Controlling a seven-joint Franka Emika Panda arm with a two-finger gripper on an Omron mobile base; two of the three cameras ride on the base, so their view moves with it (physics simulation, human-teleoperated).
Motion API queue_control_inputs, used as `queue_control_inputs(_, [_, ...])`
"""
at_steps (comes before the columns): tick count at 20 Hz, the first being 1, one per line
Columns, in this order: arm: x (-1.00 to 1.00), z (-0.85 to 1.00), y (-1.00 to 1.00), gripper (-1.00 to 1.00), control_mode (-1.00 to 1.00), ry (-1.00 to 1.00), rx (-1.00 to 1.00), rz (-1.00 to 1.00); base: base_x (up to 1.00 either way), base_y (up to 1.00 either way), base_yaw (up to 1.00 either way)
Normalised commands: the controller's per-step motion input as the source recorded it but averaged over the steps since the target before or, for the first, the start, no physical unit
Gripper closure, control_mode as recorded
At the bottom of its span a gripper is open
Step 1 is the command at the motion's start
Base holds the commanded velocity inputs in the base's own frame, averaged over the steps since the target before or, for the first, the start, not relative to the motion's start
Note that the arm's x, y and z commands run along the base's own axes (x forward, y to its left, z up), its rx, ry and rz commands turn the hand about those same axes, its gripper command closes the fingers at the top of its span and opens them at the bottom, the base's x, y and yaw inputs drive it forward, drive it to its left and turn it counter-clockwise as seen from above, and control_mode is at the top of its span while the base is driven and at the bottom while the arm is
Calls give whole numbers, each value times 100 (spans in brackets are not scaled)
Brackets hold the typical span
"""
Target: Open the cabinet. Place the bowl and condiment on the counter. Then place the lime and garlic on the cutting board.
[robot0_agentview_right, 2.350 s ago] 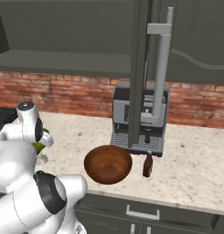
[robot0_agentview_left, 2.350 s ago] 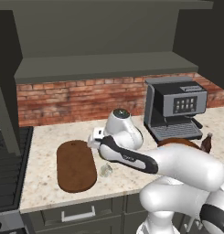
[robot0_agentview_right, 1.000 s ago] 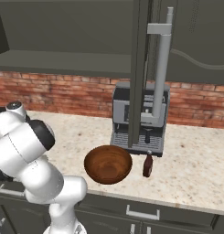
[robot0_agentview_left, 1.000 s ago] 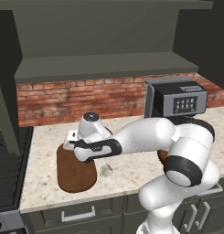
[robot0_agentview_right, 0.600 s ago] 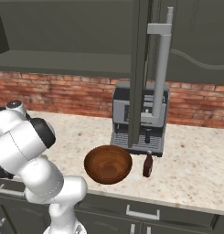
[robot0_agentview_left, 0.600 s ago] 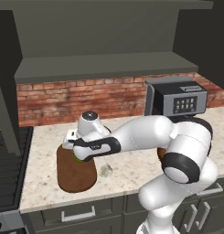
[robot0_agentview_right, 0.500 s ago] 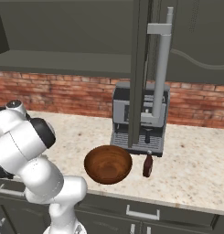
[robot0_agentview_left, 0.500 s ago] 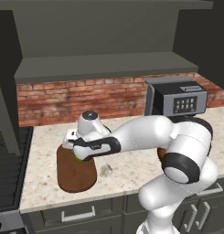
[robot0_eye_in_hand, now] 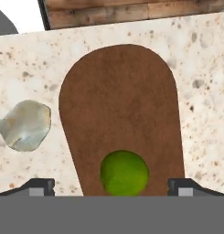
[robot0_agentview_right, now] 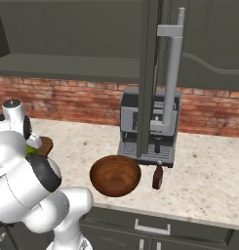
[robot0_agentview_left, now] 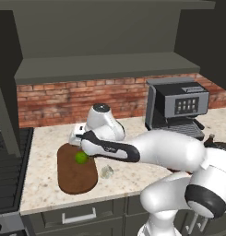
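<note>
Hovering spread wide and empty, gripper above one lime on one cutting board, one garlic beside it, one bowl, one condiment.

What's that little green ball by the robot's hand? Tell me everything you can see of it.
It is the lime, a small, round, smooth, bright green fruit. It sits on the cutting board, a flat dark brown wooden board with rounded ends, lying on the speckled beige counter. In the hand view it lies between the two widely parted fingertips of the gripper, which do not touch it. In the left base view the lime sits near the board's upper end, just under the hand.
</note>
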Motion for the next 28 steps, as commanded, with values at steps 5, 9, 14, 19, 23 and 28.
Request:
queue_control_inputs(5, [-56, 6, -55, -100, -100, 6, 4, 0, 0, 0, 0])
queue_control_inputs(9, [-14, 0, -28, -100, -100, 9, 0, 0, 0, 0, 0])
queue_control_inputs(14, [7, -4, -4, -100, -100, 13, 0, 0, 0, 0, 0])
queue_control_inputs(19, [31, -27, 5, -100, -100, 22, 0, 0, 0, 0, 0])
queue_control_inputs(23, [14, -42, -1, -100, -100, 16, 0, 0, 0, 0, 0])
queue_control_inputs(28, [3, -40, -10, -100, -100, 9, 0, 0, 0, 0, 0])
